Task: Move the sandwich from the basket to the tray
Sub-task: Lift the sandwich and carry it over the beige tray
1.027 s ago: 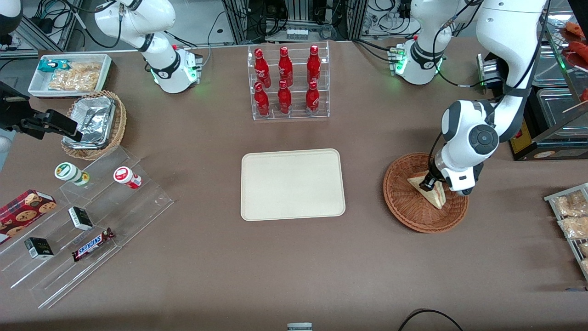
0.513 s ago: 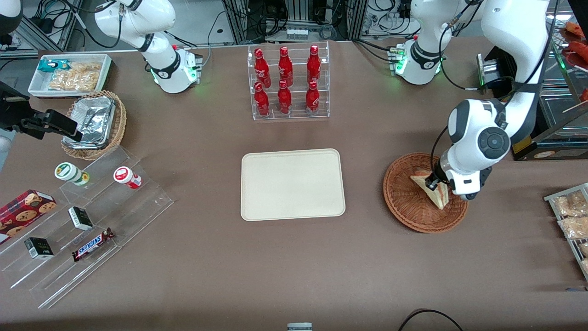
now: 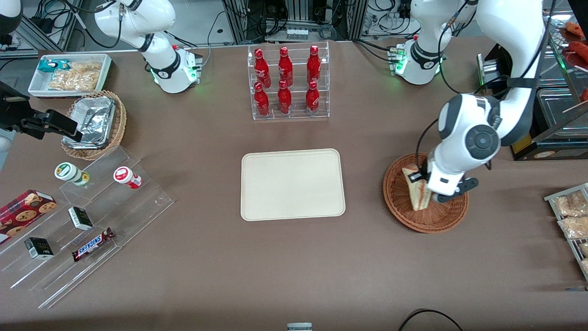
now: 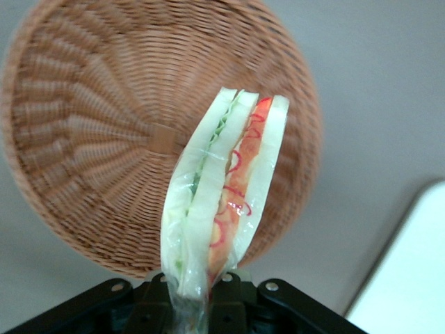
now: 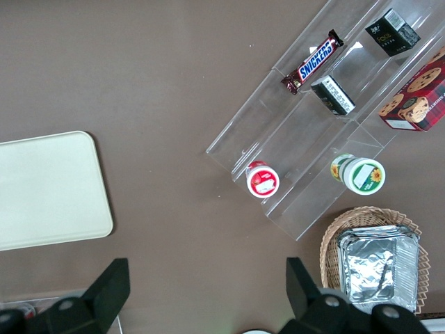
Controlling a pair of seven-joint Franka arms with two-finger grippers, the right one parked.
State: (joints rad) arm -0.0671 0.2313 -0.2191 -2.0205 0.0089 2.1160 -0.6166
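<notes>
The sandwich (image 3: 417, 193), a wrapped wedge of white bread with red and green filling (image 4: 222, 202), hangs upright above the reddish-brown wicker basket (image 3: 404, 209), lifted clear of its floor. My left gripper (image 3: 423, 180) is shut on the sandwich, its black fingers (image 4: 236, 296) pinching the wrap at the wedge's end. The basket (image 4: 104, 139) lies empty beneath. The cream tray (image 3: 292, 184) sits in the middle of the table, toward the parked arm from the basket; its corner (image 4: 410, 278) shows in the left wrist view.
A clear rack of red bottles (image 3: 287, 82) stands farther from the front camera than the tray. A tan basket with foil container (image 3: 94, 122), acrylic steps with snacks (image 3: 87, 220) and a white bin (image 3: 69, 73) lie toward the parked arm's end. Snack packets (image 3: 569, 216) sit at the working arm's end.
My gripper has risen and shifted slightly toward the tray, lifting the sandwich from lying in the basket to hanging upright above it.
</notes>
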